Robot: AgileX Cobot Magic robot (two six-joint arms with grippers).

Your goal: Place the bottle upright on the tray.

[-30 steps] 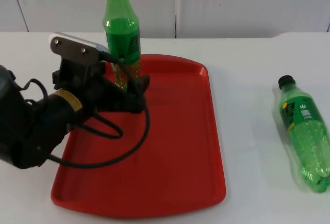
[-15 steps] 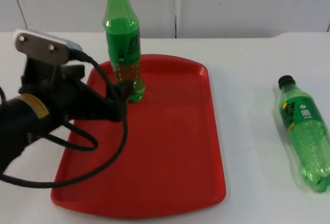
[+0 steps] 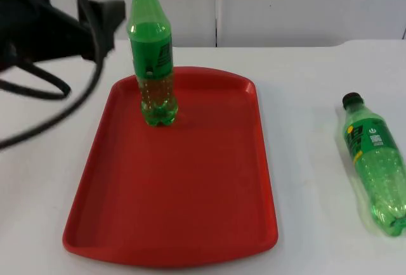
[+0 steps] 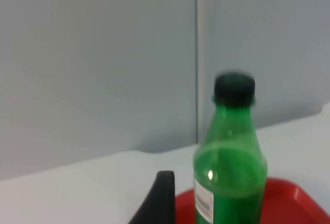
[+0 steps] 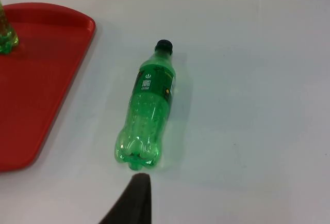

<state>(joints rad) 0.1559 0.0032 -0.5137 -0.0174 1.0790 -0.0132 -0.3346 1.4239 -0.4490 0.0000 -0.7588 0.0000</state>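
Note:
A green bottle (image 3: pixel 152 53) with a black cap stands upright near the far left corner of the red tray (image 3: pixel 190 192). My left gripper (image 3: pixel 104 18) is raised to the left of the bottle's neck, open and apart from it. The left wrist view looks at the bottle's cap and shoulder (image 4: pixel 231 152) above the tray's edge (image 4: pixel 296 203). A second green bottle (image 3: pixel 374 167) lies on its side on the white table right of the tray, cap toward the wall. My right gripper (image 5: pixel 135 198) hovers high up, well short of that lying bottle's base (image 5: pixel 147 115).
The grey partition wall (image 3: pixel 285 2) closes the table behind the tray. White table (image 3: pixel 304 97) lies between the tray and the lying bottle. The tray's corner (image 5: pixel 36 79) and the upright bottle's base (image 5: pixel 5 35) show in the right wrist view.
My left gripper has let go of the upright bottle, drawn back to the left and risen toward the upper left. The bottle stays standing on the tray. The lying bottle has not moved.

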